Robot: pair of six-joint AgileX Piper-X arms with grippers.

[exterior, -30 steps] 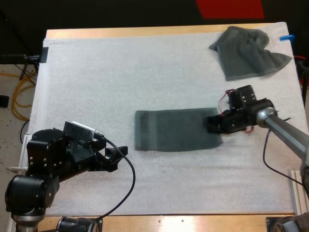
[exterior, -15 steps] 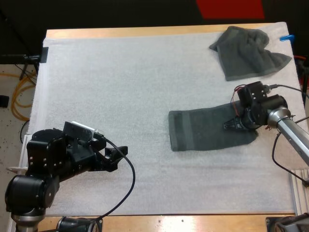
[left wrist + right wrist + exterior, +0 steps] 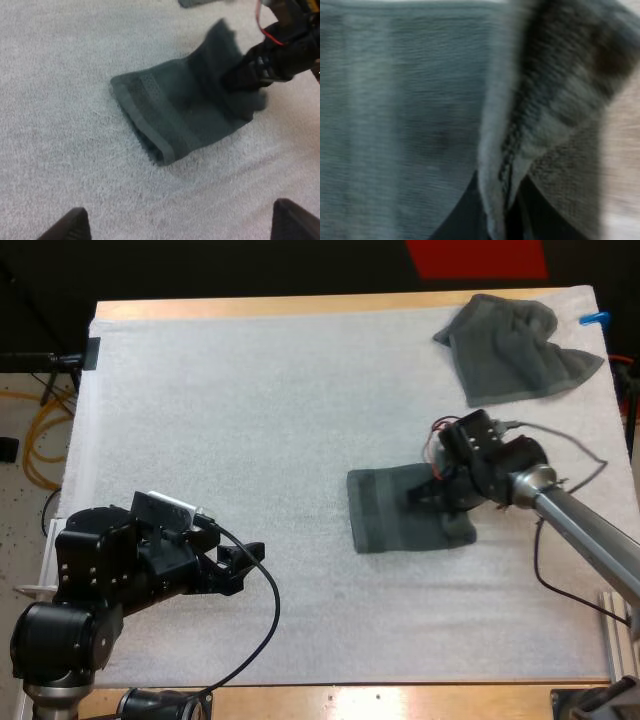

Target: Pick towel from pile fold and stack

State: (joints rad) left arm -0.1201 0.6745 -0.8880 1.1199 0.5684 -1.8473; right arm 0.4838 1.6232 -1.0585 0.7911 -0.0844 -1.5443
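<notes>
Right claw [image 3: 422,496] shifted left, pinching towel [image 3: 385,515] edge, tips hidden in fold; left claw [image 3: 245,564] spread, clear.

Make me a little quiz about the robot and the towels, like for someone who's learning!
1. True or false: the right gripper is pinching an edge of the half-folded towel.
2. How many towels lie on the white mat? A) one B) two C) three
3. Fill in the blank: the left gripper is ____ and holds nothing.

Key: 1 true. 2 B, the half-folded one and the crumpled towel in the far corner. 3 open.
</notes>
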